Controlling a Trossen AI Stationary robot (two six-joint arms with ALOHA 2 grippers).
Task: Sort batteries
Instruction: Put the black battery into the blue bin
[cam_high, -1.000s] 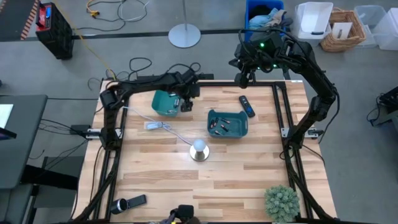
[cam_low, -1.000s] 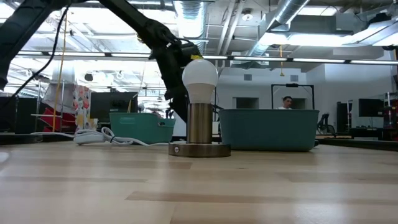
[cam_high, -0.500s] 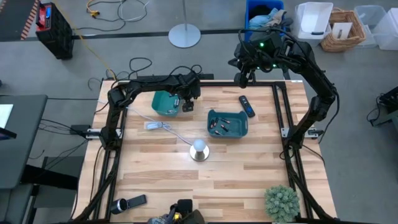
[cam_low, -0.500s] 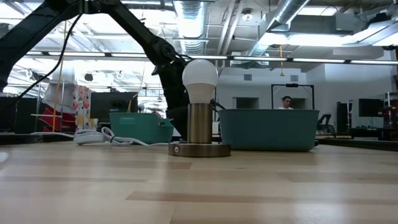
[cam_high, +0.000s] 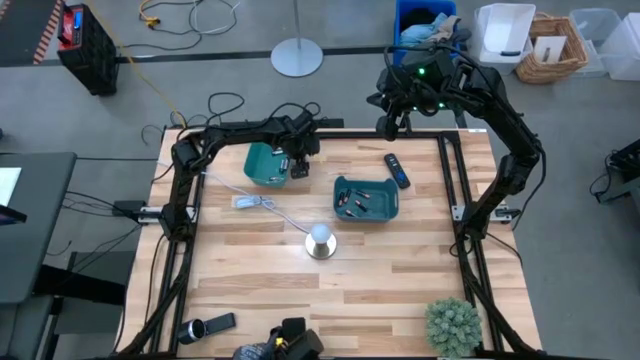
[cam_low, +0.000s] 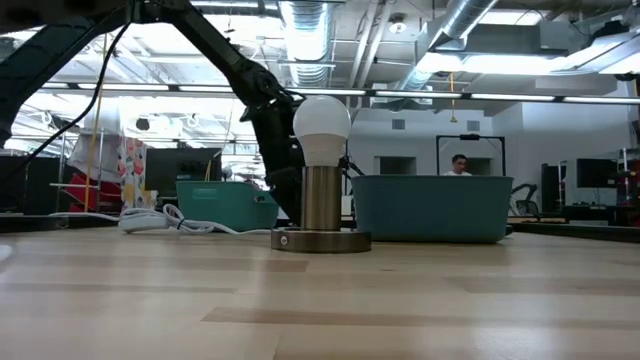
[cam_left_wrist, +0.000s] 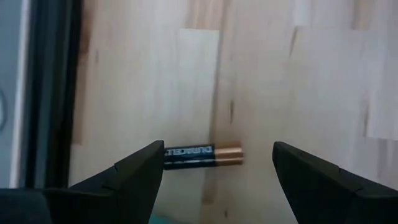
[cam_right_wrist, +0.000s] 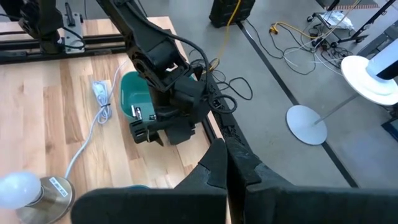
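A black-and-copper battery (cam_left_wrist: 202, 155) lies on its side on the wooden table, next to the left teal bin (cam_high: 262, 165). My left gripper (cam_left_wrist: 218, 149) is open, low over the table, with one finger on each side of the battery's ends; I cannot tell whether a finger touches it. In the high view my left gripper (cam_high: 299, 166) hides this battery. Several batteries (cam_high: 357, 203) lie in the right teal bin (cam_high: 390, 212). My right gripper (cam_right_wrist: 227, 163) is shut and empty, held high over the table's far edge (cam_high: 390, 125).
A lamp with a white bulb (cam_high: 320, 240) stands mid-table. A white cable (cam_high: 255, 202) lies left of it, and a black remote (cam_high: 397, 170) lies behind the right bin. A flashlight-like cylinder (cam_high: 205, 327) and a plant (cam_high: 453, 325) are at the near edge.
My left arm has come down toward the table beside the left teal bin. My right arm has kept still.
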